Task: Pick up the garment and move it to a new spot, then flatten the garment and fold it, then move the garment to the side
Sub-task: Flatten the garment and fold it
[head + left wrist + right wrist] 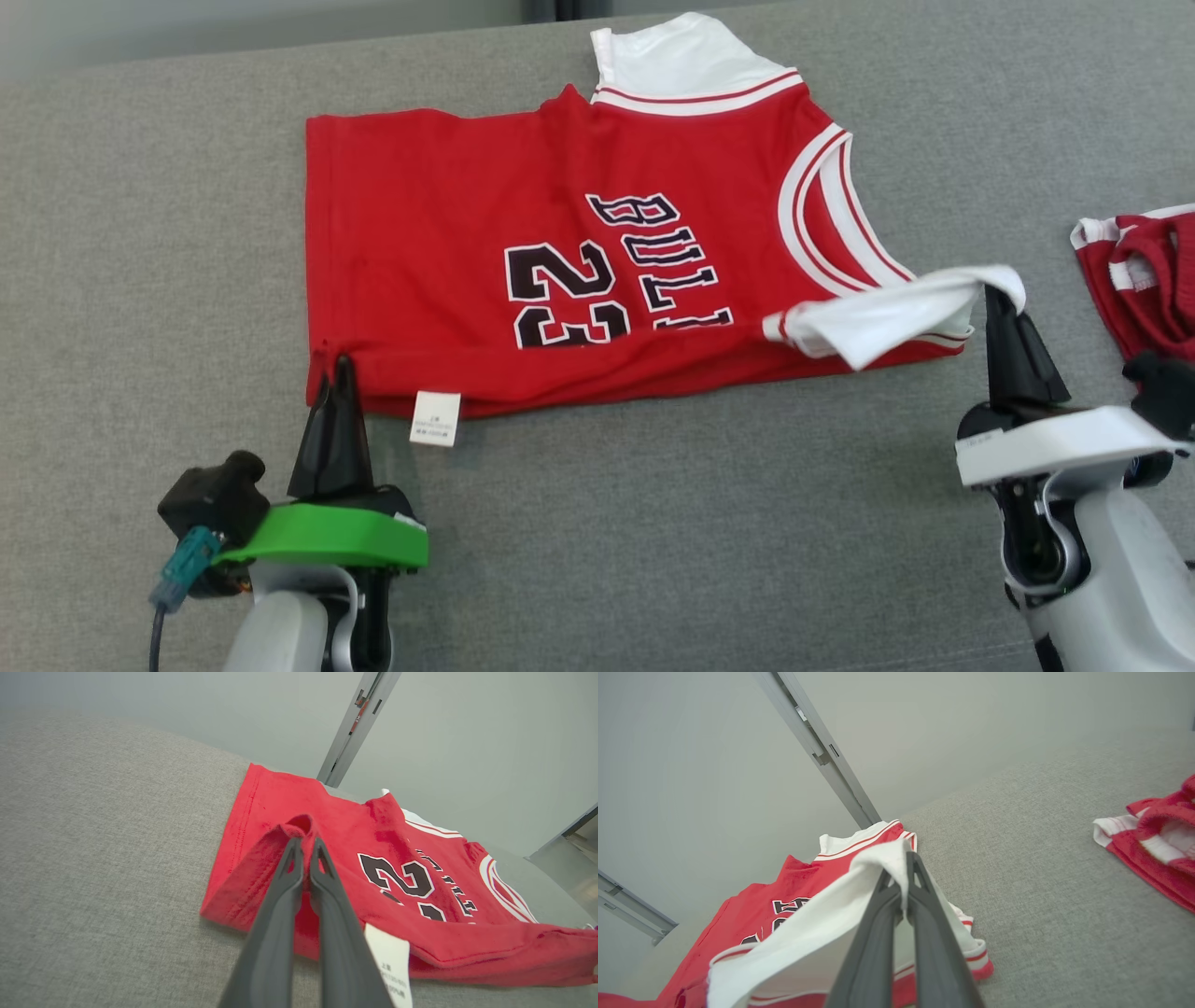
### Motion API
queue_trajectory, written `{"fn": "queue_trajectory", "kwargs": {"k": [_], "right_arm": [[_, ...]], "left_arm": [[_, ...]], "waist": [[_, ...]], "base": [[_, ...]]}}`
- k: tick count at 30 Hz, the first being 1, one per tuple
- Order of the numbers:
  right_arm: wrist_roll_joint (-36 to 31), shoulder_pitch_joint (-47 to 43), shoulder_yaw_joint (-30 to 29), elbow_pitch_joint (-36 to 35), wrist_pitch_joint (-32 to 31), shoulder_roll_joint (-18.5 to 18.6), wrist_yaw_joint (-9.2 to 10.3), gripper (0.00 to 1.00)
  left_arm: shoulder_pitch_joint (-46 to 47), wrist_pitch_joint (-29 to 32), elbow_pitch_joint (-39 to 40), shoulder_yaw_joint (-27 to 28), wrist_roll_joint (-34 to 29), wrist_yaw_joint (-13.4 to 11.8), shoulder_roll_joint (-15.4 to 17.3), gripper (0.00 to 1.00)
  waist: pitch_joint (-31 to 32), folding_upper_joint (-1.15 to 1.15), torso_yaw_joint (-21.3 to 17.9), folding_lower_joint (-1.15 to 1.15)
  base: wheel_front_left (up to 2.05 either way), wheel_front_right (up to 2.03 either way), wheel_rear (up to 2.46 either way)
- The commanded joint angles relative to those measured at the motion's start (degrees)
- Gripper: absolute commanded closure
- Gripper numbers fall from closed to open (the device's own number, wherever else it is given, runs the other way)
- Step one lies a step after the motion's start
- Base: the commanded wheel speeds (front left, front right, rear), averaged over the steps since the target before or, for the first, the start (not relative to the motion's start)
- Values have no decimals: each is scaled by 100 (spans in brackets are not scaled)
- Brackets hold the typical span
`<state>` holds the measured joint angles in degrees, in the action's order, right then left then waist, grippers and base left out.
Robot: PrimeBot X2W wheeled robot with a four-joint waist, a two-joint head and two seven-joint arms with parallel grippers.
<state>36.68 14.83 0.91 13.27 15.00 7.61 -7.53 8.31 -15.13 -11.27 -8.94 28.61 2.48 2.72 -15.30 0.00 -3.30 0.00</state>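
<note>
1. Head view: a red sleeveless basketball jersey [448, 233], made of knit cloth with white trim and black "23" lettering, lies spread on the grey fabric-covered table [140, 233].
   - Its hem is on the left and its collar on the right.
   - The left gripper [337, 371] is at the jersey's near hem corner, its two dark fingers [329, 439] pressed together on the red edge.
   - A small white label [436, 417] hangs from the hem just beside them.
   - The right gripper [995, 301] is at the jersey's near shoulder, fingers clamped on the white-lined strap, which is lifted and folded over.
   - A second red-and-white garment [1144, 280] lies crumpled well apart from the jersey, past the collar end.

2. Left wrist view: the left gripper [303, 843] has pinched a raised fold of the jersey [373, 877] at the hem, with no gap between the fingers [280, 914].
   - The label [390, 961] sits beside the right finger.
   - Beyond the jersey a grey metal post [355, 723] stands against a pale wall.

3. Right wrist view: the right gripper [903, 868] grips the jersey's white strap [822, 919], fingers [873, 933] shut on the cloth, which drapes over them.
   - The red body of the jersey [761, 905] lies below on the table [1041, 858].
   - The other garment [1157, 854] is far off to the side.
</note>
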Motion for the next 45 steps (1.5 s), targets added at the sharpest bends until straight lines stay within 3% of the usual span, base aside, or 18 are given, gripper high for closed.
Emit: {"fn": "queue_trajectory", "kwargs": {"k": [1, 9, 18, 19, 20, 25, 32, 45], "right_arm": [[-74, 241, 29, 124, 24, 57, 9, 100], [-289, 1335, 123, 849, 25, 232, 9, 100], [-518, 1839, 93, 1388, 25, 211, 9, 98], [-556, 1867, 66, 1404, 24, 205, 9, 55], [-681, 1880, 43, 1372, 24, 200, 9, 0], [-1227, 1605, -180, 1016, 24, 147, 9, 0], [-2145, 919, -315, 647, 24, 137, 9, 0], [-2863, 779, -418, 1380, 24, -105, 9, 0]], "left_arm": [[202, 2, -76, -6, 8, -47, 40, 100], [943, 2, -633, -120, -29, -232, 37, 100], [1428, 2, -1053, -46, 12, -386, 39, 100], [1446, 2, -1054, -15, 30, -414, 38, 68], [1465, 2, -988, 56, 50, -471, 40, 0], [1190, 2, -869, 101, 34, -547, 39, 0], [886, 2, -941, 11, -444, -590, 36, 0], [1029, 8, -1699, 147, -1005, -658, 36, 0]], "waist": [[-173, 0, 50, 0], [-474, 0, 100, 0], [-648, 0, 115, 0], [-661, 0, 116, 0], [-677, 0, 113, 0], [-676, 0, 101, 0], [-650, 0, 88, 0], [-743, 0, 24, 0]], "base": [[0, 0, 0], [0, 0, 0], [0, 0, 0], [0, 0, 0], [0, 0, 0], [0, 0, 0], [0, 0, 0], [0, 0, 0]]}}
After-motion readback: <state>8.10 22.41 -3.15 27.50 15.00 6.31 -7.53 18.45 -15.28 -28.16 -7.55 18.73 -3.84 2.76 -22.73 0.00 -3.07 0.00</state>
